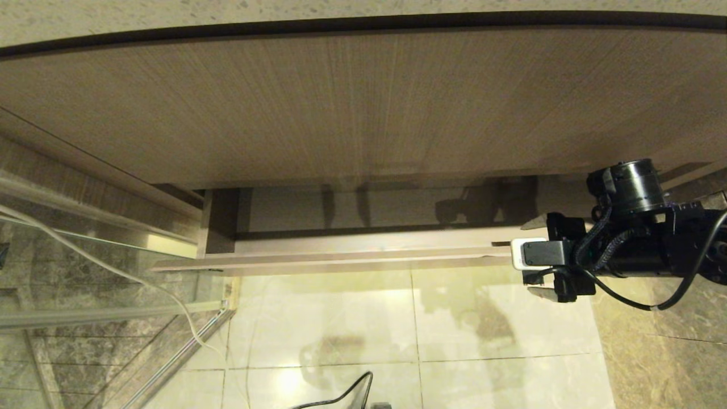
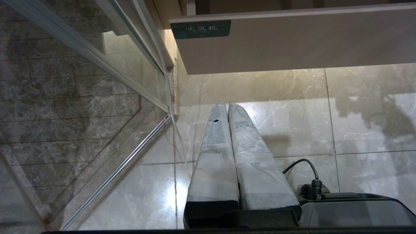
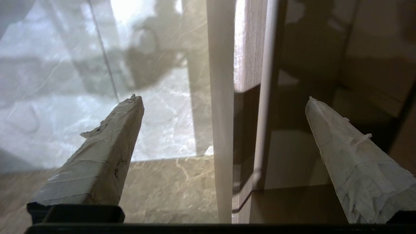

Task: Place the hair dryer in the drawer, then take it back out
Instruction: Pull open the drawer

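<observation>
Two taped fingers (image 3: 112,152) of the right gripper (image 3: 224,104) straddle, spread wide, the pale wood-grain drawer (image 1: 363,260) front's right end (left gripper (image 2: 227,109) closed, empty).

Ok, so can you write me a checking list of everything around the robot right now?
Surface: shiny tiled floor, nothing lying on it.
Job's things: drawer pulled partly out; hair dryer not seen in any view.
Clutter: nothing seen.
Hands: right hand open at the drawer's right end, one finger on each side of its front board; left hand shut, hanging over the floor.
Cables: thin white cord on the left; black cable looping off the right arm.
Surroundings: glass panel on the left, wood-grain panel above the drawer.
</observation>
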Controlling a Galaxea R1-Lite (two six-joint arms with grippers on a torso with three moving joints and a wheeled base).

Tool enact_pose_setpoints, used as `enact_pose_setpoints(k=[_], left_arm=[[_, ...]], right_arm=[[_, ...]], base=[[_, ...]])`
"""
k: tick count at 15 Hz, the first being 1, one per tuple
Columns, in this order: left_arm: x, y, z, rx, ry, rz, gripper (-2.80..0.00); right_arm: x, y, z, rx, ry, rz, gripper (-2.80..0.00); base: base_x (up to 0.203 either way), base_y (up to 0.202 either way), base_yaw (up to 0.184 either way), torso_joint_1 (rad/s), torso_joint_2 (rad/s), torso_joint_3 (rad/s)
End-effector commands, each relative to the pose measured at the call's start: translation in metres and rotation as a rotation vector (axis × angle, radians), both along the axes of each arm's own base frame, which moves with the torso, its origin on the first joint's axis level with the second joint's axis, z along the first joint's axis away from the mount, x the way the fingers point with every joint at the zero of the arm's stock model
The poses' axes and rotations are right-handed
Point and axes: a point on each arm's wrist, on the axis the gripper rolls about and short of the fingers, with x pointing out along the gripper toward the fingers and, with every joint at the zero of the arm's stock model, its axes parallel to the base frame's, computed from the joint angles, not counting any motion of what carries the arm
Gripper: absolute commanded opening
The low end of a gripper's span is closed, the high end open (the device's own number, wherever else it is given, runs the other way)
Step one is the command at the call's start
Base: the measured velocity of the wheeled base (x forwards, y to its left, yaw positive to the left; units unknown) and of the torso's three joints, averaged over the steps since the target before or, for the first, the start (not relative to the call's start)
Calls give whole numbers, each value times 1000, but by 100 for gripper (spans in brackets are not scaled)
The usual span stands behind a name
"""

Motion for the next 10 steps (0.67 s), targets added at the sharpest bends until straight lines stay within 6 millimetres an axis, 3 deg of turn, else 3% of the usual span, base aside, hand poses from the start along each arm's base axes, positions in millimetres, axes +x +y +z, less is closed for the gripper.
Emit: enact_pose_setpoints(k=[1,4,10], left_arm=[[0,0,0,0,0,0,-280],[0,0,0,0,0,0,-280],[0,0,0,0,0,0,-280]], right_arm=[[0,0,-3,-27,23,-8,0],[-12,-4,9,-34,36,-8,0],[-84,-16,52,-12,17,27,0]], base=[[0,0,0,0,0,0],[0,0,0,0,0,0],[0,0,0,0,0,0]])
